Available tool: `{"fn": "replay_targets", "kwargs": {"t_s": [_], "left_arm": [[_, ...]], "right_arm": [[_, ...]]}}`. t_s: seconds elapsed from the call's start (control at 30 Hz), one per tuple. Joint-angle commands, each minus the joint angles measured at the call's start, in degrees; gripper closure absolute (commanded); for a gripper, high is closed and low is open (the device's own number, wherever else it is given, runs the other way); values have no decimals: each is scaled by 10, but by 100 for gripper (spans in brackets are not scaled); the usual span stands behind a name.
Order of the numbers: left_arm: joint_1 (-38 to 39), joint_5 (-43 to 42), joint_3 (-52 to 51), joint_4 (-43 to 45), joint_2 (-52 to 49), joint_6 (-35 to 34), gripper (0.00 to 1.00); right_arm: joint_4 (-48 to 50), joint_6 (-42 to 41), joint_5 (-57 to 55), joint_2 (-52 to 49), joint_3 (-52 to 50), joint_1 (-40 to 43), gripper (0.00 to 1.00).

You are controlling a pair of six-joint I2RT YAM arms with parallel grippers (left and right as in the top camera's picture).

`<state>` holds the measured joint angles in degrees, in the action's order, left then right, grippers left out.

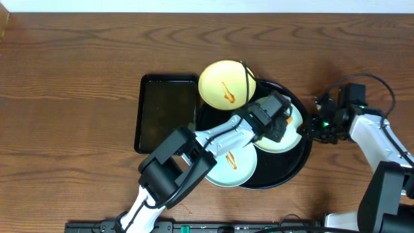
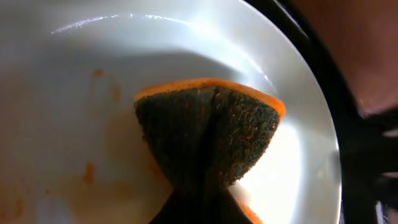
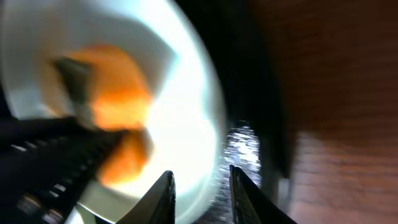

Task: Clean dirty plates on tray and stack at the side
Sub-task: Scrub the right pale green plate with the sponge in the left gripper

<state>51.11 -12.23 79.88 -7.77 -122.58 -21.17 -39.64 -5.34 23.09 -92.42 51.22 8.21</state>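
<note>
- Toward the left edge of the desk, a rectangular black tray lies flat, just beside the round black tray.
- Nearer the far edge, the yellow plate, marked with an orange streak, overlaps the round black tray's far-left rim.
- Nearer the near edge, the first mint-green plate, also streaked, lies in the round tray's near-left part, partly under the left arm.
- The left claw is clamped on an orange sponge, whose dark scouring face is squeezed into a waist.
- The sponge presses on the second mint-green plate, which shows faint orange-brown smears and lies in the round tray's right half.
- At the round tray's right rim, the right claw has its fingers slightly apart astride the plate's edge. The view is blurred, so I cannot tell whether they pinch anything.
</note>
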Motion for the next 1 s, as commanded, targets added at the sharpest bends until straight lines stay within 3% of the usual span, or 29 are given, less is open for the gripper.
{"fn": "replay_targets", "kwargs": {"t_s": [0.0, 0.53, 0.97], "left_arm": [[7, -12, 5, -16, -12, -5, 92], [7, -13, 5, -26, -12, -5, 93], [7, -13, 5, -27, -12, -5, 92]], "right_arm": [[4, 3, 3, -4, 5, -27, 72], [-12, -84, -111, -4, -10, -56, 73], [17, -127, -150, -5, -46, -56, 85]]}}
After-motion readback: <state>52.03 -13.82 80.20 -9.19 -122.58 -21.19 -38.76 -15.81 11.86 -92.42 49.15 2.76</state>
